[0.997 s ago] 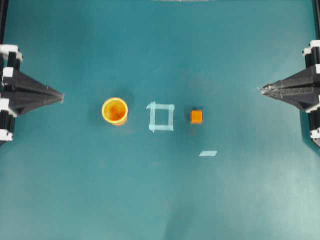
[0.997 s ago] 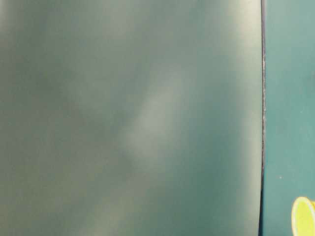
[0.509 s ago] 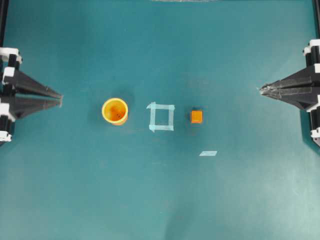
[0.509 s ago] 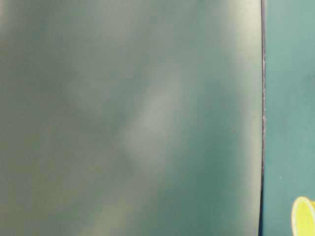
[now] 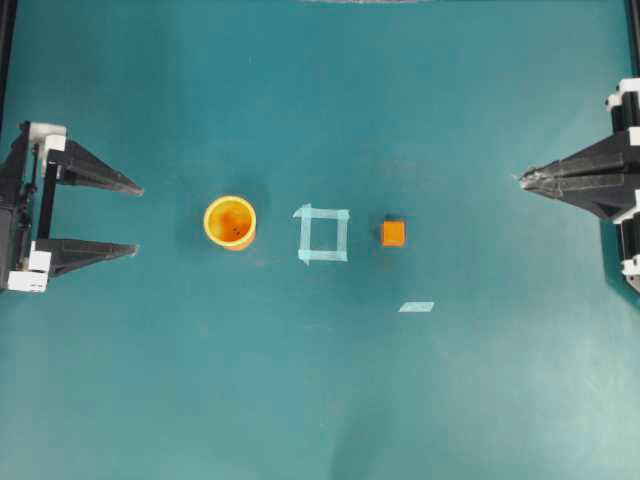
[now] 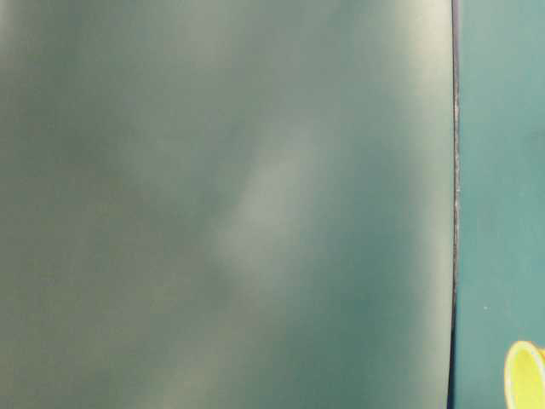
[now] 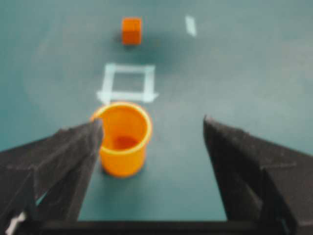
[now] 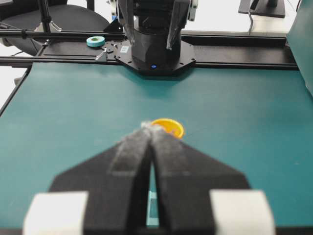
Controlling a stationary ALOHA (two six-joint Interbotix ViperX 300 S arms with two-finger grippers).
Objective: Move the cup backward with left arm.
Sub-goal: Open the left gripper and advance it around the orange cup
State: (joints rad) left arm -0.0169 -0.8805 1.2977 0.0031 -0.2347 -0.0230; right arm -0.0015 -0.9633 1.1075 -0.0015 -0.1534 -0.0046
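Ahead of the left pincer, apart from its tips, the cup stands upright on the tabletop. A second ago this pincer was shut; now its jaws stand wide and it has edged toward the cup, so the approach looks begun and no grasp is made yet. Beyond the cup lie a tape square and a cube. Opposite, the right pincer is pressed together, idle.
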